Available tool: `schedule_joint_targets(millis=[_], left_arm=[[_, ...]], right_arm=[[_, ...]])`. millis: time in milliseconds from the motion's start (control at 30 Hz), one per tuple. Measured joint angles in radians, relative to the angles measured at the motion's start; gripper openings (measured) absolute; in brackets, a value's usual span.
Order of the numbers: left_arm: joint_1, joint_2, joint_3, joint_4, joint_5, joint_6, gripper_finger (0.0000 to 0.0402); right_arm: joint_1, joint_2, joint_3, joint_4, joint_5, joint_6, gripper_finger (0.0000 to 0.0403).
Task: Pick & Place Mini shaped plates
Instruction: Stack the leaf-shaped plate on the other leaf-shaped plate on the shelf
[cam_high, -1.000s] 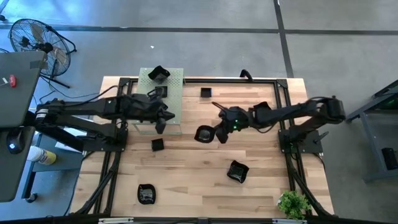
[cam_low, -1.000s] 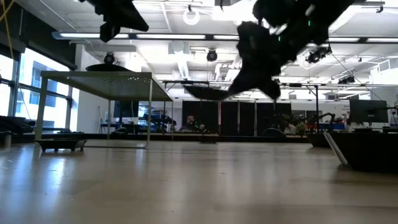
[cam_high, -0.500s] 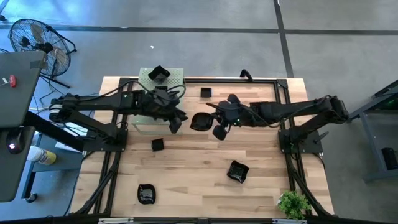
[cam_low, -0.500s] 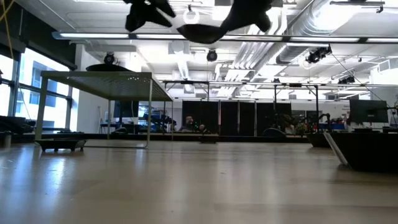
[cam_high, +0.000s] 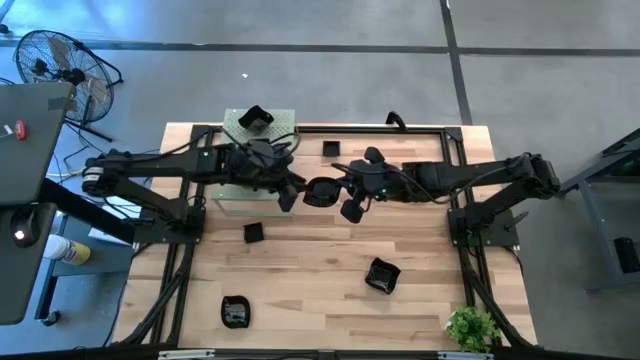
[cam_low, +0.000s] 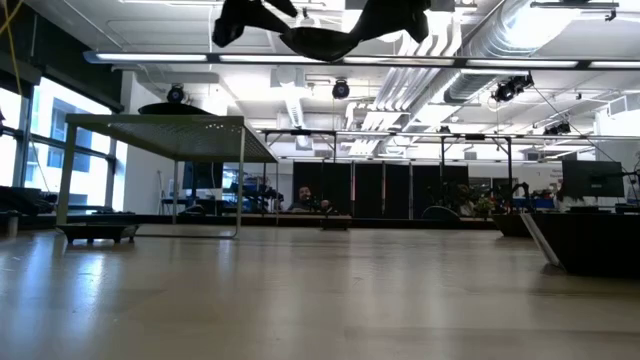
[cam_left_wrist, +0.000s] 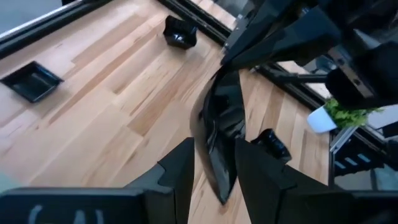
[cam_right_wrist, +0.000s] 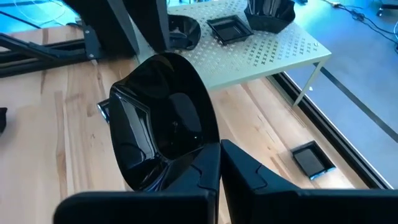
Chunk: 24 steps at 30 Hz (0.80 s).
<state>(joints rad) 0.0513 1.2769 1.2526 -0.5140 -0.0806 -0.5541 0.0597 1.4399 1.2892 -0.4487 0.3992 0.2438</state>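
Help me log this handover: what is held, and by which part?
The right gripper pinches a black plate by its rim, in the air; the left gripper straddles its opposite edge.

We take this for an open-plan robotics lab: a concrete floor (cam_high: 300, 70), a floor fan (cam_high: 55, 60), exposed ceiling ducts (cam_low: 520, 25) with strip lights (cam_low: 180, 57), monitors (cam_low: 592, 180) and other framed rigs (cam_low: 480, 170) beyond the wooden table (cam_high: 320, 300).

right gripper (cam_right_wrist: 214, 163) — pinching glossy black plate (cam_right_wrist: 163, 118) by its rim | perforated board (cam_right_wrist: 261, 50) beyond — three dishes on it
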Motion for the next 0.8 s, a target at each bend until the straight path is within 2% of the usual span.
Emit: schedule_joint_targets(millis=[233,533,700,800], left_arm=[[-0.002,0.023,-0.001,0.032,-0.005,-0.027,0.0103],[-0.001,0.023,-0.001,0.045,-0.005,0.005,0.001],[0.001,0.023,-0.001,0.043,-0.008,0.007,0.0004],[0.001,0.023,-0.001,0.041,-0.008,0.008,0.0001]], right_arm=[[0.0,0.0,0.0,-0.003,-0.008,-0.009,0.0003],[0.0,0.0,0.0,-0.003,-0.021,-0.01,0.0003],[0.0,0.0,0.0,-0.003,-0.021,-0.005,0.0007],[0.0,0.0,0.0,0.004,-0.031,-0.001,0.0029]])
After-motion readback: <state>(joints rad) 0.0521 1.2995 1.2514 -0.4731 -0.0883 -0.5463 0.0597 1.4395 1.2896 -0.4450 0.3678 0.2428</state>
